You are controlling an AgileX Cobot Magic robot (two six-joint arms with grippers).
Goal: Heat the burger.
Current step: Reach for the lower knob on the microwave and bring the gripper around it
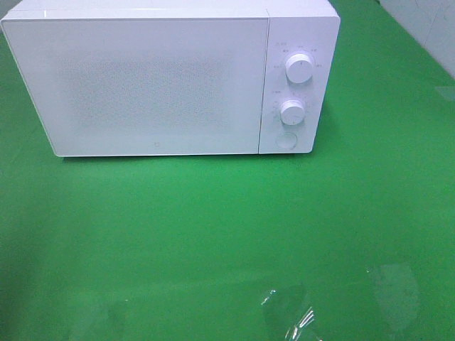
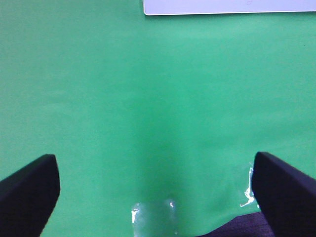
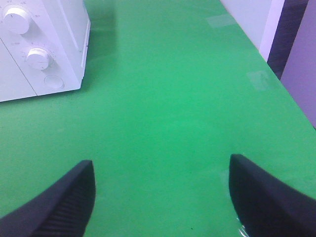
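Observation:
A white microwave stands at the back of the green table with its door shut. It has two round knobs and a round button on its right panel. The burger is out of view in every frame, and so is the pink plate. My left gripper is open and empty over bare green cloth, with the microwave's lower edge far ahead of it. My right gripper is open and empty over the cloth, with the microwave's knob panel ahead of it. Neither gripper shows in the exterior high view.
Clear tape patches shine on the green cloth near the front edge. The table's right edge runs beside a pale wall and a dark gap. Green cloth stretches in front of the microwave.

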